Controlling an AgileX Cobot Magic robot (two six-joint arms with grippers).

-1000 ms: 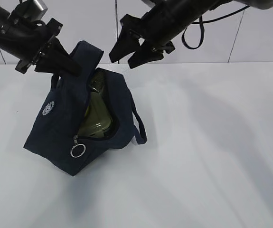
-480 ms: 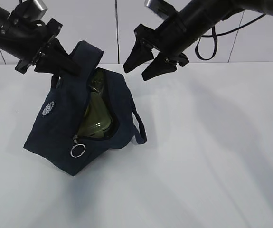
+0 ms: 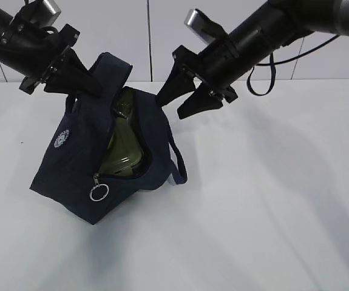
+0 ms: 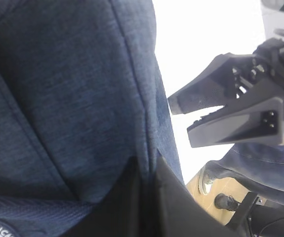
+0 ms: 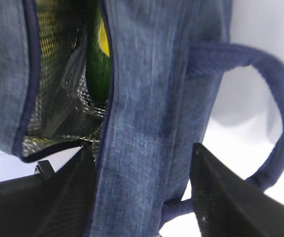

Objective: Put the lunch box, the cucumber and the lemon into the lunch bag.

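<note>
Surface: white tabletop, tiled wall | dark navy fabric lunch bag unzipped, sage-lidded clear lunch box inside; green cucumber and yellow lemon glimpsed within | my left gripper clamps its top edge, right gripper spread, empty | packing judged complete.

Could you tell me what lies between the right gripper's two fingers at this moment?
In the right wrist view, the lunch bag's denim side wall runs between the right gripper's open fingers; its loop handle hangs beyond one finger.
</note>
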